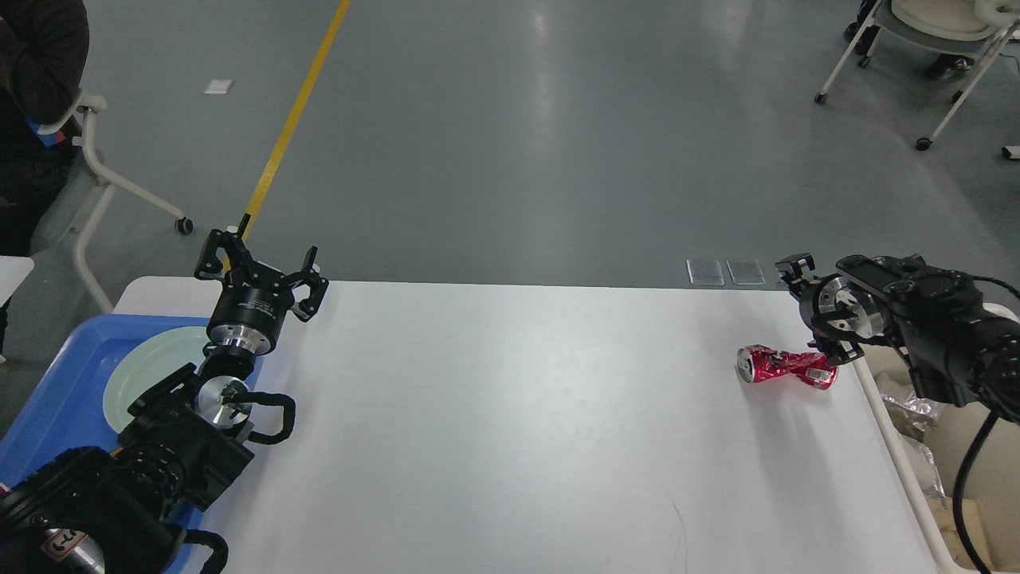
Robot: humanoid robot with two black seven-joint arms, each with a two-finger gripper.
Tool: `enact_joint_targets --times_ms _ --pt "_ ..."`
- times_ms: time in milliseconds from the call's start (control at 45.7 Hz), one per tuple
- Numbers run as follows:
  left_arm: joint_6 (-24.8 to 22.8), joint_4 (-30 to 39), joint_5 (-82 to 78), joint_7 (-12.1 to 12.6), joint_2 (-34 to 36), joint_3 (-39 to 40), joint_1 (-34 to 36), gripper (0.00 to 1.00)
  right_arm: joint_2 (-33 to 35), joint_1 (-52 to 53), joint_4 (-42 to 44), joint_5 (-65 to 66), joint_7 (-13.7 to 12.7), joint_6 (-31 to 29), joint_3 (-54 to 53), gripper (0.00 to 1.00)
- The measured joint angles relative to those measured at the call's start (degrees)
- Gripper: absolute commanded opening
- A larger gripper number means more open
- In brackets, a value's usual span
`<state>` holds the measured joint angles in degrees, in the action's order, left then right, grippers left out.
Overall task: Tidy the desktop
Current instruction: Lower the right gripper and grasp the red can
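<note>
The white desktop [518,414] fills the lower view. A crushed red can [785,367] lies on its side near the desktop's right edge. My right gripper [809,311] hangs low just above and to the right of the can, its fingers spread apart and empty, not touching the can as far as I can see. My left gripper [259,267] is open and empty over the desktop's far left corner, fingers pointing away from me.
A blue tray [48,399] with a pale green plate [143,375] sits at the left under my left arm. A beige bin [900,454] holding crumpled foil [908,406] stands off the right edge, partly hidden by my right arm. Wheeled chairs stand on the floor behind.
</note>
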<state>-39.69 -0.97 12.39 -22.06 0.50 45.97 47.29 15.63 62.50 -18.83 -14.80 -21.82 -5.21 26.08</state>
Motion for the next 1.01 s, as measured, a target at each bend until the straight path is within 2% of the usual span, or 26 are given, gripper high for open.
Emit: enact_joint_targets --times_ms 1006 --pt "-0.03 0.0 0.0 0.0 0.02 0.0 -0.03 0.97 -1.62 -4.2 0.6 -0.14 0.35 2.37 -5.79 1.0"
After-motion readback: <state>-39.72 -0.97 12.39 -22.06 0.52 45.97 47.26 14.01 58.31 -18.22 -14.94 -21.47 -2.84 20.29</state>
